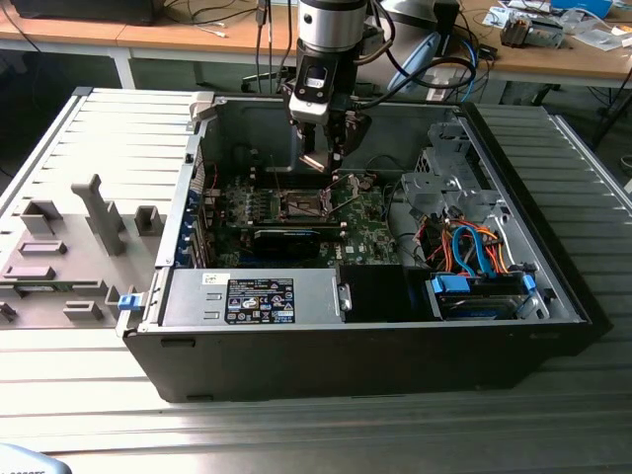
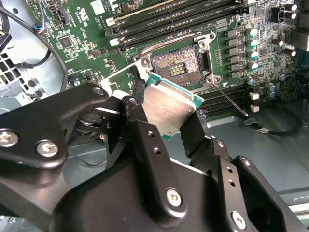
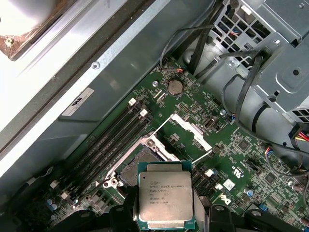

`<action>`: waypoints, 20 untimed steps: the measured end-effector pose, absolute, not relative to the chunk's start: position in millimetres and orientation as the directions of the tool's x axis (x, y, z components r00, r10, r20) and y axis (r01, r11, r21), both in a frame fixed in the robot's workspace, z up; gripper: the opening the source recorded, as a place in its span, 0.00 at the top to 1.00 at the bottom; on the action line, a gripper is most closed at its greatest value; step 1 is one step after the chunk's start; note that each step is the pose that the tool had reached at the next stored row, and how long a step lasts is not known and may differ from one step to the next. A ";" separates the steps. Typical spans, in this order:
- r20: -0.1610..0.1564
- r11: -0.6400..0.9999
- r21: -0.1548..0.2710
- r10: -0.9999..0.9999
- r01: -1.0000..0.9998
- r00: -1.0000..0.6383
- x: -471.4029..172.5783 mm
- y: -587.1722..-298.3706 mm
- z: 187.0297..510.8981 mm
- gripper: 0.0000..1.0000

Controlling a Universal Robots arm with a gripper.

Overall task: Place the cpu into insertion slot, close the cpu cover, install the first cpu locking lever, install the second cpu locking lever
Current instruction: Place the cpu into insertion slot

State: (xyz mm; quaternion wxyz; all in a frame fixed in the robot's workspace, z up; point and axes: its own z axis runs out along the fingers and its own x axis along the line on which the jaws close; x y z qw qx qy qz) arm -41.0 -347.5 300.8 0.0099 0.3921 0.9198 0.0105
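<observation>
1. gripper (image 2: pixel 166 121) pinches the cpu (image 2: pixel 169 104) by two edges, hovering near the bare insertion slot (image 2: pixel 177 65) (upper middle in the exterior view).
2. i judge nothing done yet: cpu cover (image 3: pixel 190 129) stands open, locking lever (image 2: pixel 227 99) unlatched.

Robotics lab or workshop: opened desktop computer case (image 1: pixel 346 360) on ribbed metal table (image 1: pixel 296 434); wooden workbenches (image 1: pixel 178 39) carrying cables (image 1: pixel 212 15) behind.

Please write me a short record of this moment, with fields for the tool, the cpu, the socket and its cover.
tool: shut on the cpu, gripping two opposite edges
cpu position: held in the air close to the insertion slot, not seated
insertion slot: empty, contacts exposed
cpu cover: swung open
setting: green board inside an open computer case
</observation>
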 end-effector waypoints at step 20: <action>-0.010 0.682 0.027 0.732 0.731 -0.682 -41.0 -347.5 299.8 0.45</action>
